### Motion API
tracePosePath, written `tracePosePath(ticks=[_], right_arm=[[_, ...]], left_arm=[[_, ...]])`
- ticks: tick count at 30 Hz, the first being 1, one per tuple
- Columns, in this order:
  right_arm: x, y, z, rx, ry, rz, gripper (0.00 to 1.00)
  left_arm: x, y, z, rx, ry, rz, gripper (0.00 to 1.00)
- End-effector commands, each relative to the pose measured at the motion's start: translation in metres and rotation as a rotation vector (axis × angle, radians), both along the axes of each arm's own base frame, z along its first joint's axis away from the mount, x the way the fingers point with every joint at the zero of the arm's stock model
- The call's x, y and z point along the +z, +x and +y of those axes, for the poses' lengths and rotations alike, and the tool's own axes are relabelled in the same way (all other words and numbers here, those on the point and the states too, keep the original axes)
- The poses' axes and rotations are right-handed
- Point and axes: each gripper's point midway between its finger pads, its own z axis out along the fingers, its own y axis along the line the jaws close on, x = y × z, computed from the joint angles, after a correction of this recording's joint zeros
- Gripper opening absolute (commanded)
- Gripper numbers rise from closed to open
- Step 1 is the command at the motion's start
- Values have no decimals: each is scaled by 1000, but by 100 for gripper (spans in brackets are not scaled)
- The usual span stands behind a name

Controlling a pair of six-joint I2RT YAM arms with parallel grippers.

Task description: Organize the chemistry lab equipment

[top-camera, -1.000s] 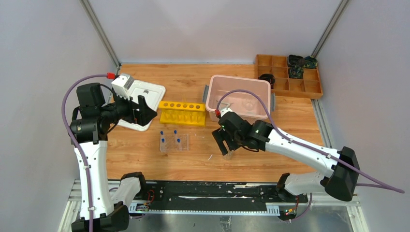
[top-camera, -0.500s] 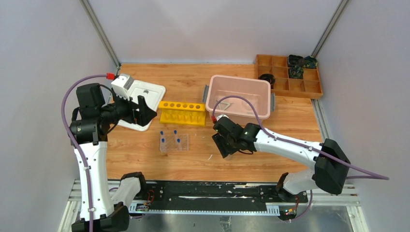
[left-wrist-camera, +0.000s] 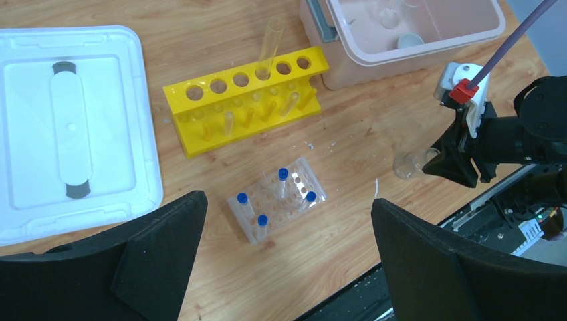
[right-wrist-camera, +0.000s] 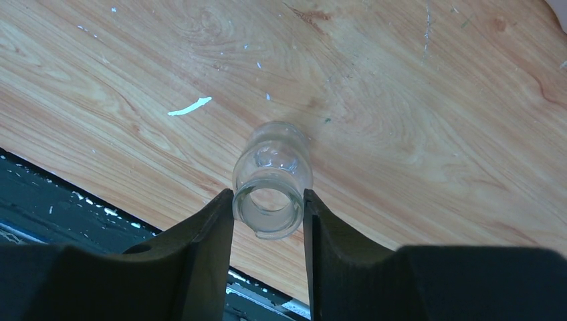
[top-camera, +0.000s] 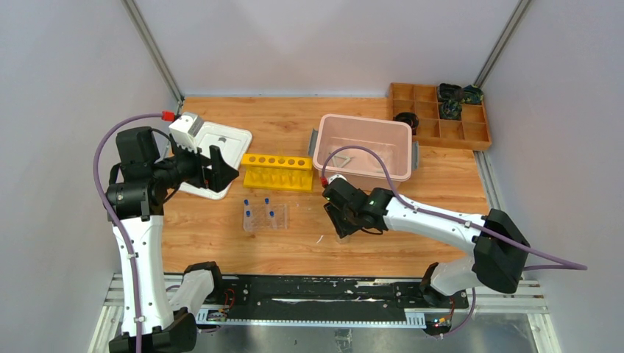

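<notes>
At the left, the left gripper point(top-camera: 227, 166) hung in the air with its fingers spread wide and nothing between them, just as it had a second before, above the edge of the white grey-handled lid point(top-camera: 221, 140). Near the middle of the wooden table point(top-camera: 294, 118) stood a yellow test-tube rack point(top-camera: 277, 170). Nearer the arms stood the clear plastic tube rack point(top-camera: 265, 217), holding blue-capped tubes point(left-wrist-camera: 283, 175). Neither rack had moved.

To their right, the right arm had drawn its elbow inward. The right gripper point(top-camera: 342, 224) had narrowed, and its fingers pressed both sides of a small clear glass cup point(right-wrist-camera: 271, 170) near the table's near edge. The cup was now gripped, probably ready to be carried to the pink tub point(top-camera: 324, 147) just behind.
</notes>
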Motion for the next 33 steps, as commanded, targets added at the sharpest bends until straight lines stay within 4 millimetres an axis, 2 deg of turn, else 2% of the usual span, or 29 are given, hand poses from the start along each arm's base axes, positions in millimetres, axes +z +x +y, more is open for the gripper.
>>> tracePosePath(ticks=[1,3,7,11,14,17,19,21,26,29,33], right_arm=[[7,0,-5,4,-35,-24,2],[29,2,-5,8,-15,-49,0],[95,15,-3,10,65,-161,0],[162,41,-11,-33,164,-276,0],[190,73,-25,-94,179,-308,0],[209,109,-35,-151,194,-336,0],[212,134,-38,-180,194,-335,0],[206,159,-39,-205,182,-321,0],[165,206,-33,-241,144,-231,0],[135,223,-23,-240,129,-170,0],[97,230,-6,-221,129,-68,0]], left_arm=[[6,-2,0,5,6,-21,100],[6,-2,0,5,5,-21,100],[6,-1,0,5,6,-21,100],[5,-1,0,5,5,-16,100],[2,-1,1,6,7,-12,100],[-2,0,2,11,10,0,100],[-5,1,3,16,16,6,100],[-8,2,5,18,27,10,100],[-18,3,9,22,50,26,100],[-25,5,12,25,63,41,100],[-33,8,17,36,89,59,100]])
